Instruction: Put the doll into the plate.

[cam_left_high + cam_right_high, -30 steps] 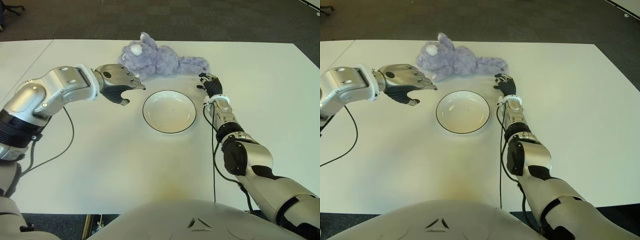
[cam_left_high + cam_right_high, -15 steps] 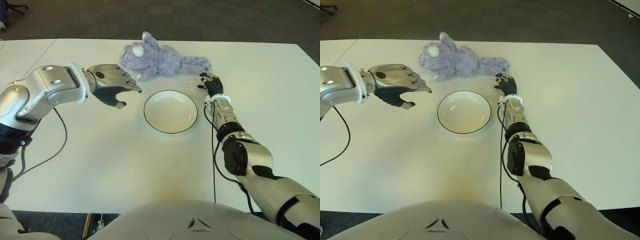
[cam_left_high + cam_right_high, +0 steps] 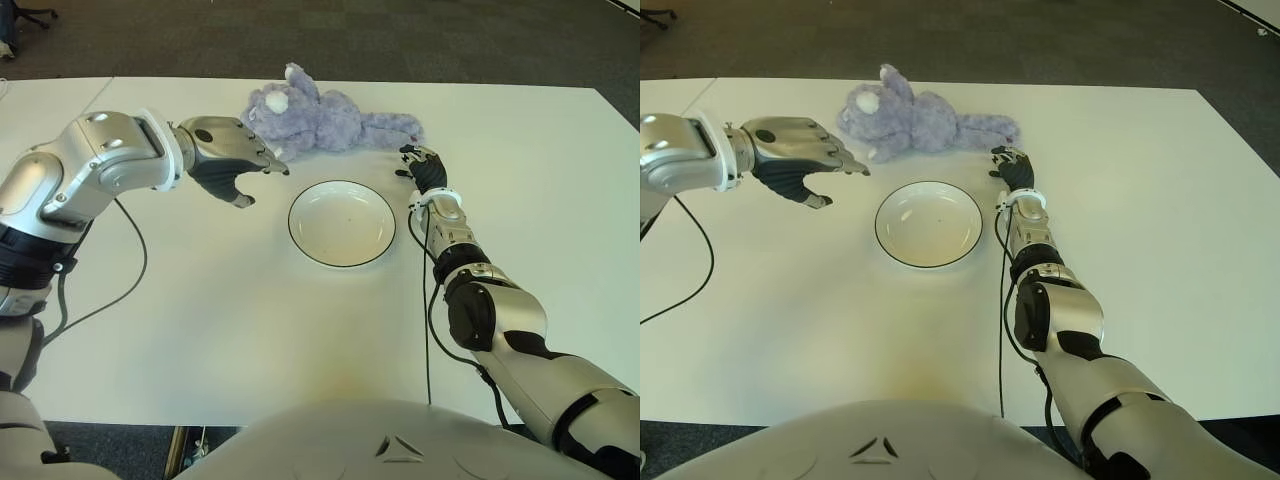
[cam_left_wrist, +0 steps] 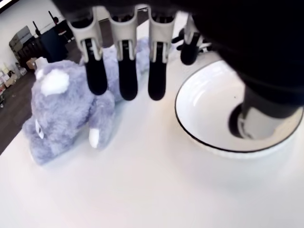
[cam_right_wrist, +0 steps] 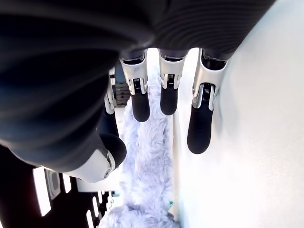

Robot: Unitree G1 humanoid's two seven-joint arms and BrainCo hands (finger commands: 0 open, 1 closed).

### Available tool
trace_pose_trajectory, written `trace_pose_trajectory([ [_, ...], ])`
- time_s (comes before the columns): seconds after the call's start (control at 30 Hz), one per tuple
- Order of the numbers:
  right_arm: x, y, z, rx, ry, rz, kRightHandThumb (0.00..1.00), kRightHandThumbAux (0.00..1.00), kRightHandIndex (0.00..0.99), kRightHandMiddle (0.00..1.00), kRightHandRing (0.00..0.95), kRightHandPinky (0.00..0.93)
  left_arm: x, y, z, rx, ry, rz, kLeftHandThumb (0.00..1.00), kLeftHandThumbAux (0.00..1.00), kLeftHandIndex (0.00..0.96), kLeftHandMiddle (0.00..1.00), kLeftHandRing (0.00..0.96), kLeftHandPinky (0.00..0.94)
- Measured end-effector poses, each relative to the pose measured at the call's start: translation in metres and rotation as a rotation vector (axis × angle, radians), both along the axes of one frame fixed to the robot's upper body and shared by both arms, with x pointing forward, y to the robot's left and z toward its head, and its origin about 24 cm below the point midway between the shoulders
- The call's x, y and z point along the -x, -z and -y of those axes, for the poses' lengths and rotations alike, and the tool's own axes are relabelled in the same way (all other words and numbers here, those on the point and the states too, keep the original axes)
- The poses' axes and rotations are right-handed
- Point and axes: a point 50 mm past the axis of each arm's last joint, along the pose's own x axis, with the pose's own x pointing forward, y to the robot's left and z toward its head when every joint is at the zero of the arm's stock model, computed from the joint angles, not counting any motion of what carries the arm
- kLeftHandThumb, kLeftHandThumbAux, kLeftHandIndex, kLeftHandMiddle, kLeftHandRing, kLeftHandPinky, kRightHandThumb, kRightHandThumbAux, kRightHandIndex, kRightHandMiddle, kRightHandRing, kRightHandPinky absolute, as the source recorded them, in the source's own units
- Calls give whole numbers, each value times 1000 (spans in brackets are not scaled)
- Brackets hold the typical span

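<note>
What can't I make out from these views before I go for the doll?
- Doll: the side lying on the table is hidden in every view by its own body.
- Left robot hand: eye views don't settle whether its fingertips touch the doll.
- Right robot hand: its wrist view shows only part of the doll; the plate is outside it.

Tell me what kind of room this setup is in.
Probably an office or lab: a plain white table on dark carpet tiles, an office chair's wheeled base at the far edge, and stacked clutter in the left wrist view's background.
</note>
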Motion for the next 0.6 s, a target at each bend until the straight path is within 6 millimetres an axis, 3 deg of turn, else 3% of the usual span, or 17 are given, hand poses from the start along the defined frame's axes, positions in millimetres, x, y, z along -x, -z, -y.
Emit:
trace_pose_trajectory([
  [0.13, 0, 0, 0, 0, 1, 1, 686, 743, 396, 152, 98, 72, -20, -9, 0, 28, -52, 48, 331, 570, 79, 195, 205, 170],
  [0.23, 0, -1, 0, 1, 1, 2, 686, 743, 396, 153, 98, 69, -36, -16, 0, 56, -88, 95, 321, 582, 72, 190, 198, 182],
  [0.3, -1, -2, 0, 2, 0, 4, 685, 744, 396, 152, 99, 72, -46, -19, 0, 73, -113, 125, 324, 589, 62, 146, 138, 103],
  [0.43, -5, -8, 0, 5, -5, 10, 683, 744, 395, 149, 95, 64, -65, -24, -2, 140, -158, 193, 358, 590, 52, 105, 92, 61],
  [0.6, -7, -11, -1, 7, -9, 9, 683, 744, 395, 143, 88, 57, -86, -23, -2, 245, -211, 266, 367, 578, 47, 88, 79, 70],
])
